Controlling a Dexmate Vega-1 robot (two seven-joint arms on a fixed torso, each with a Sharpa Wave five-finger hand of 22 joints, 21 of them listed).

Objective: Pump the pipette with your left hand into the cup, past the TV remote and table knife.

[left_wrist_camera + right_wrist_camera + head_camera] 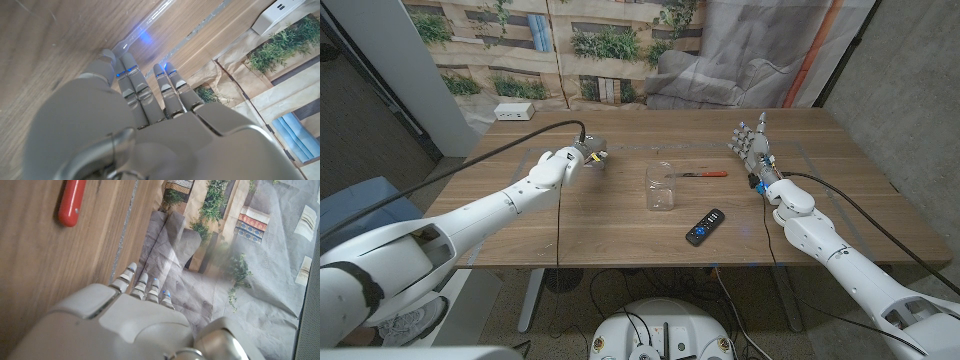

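Head view: wooden table before a printed building-and-plants backdrop, clear cup at centre, red-handled table knife at its three o'clock, TV remote at five o'clock, left hand at nine o'clock, grip unclear, pipette not discernible, right hand upright, fingers apart, holding nothing; left wrist view: fingers extended together over the wood; right wrist view: knife's red handle beyond the hand.

Mid-frame in the head view stands the clear cup; bare counter lies open between it and the left hand at centre-left; just right of the cup, the table knife with its red handle lies across the way toward the right hand, upright at the right; below the cup to the right, the TV remote lies near the front edge; the lower-left counter stretch is free; a white box sits at the upper-left corner.
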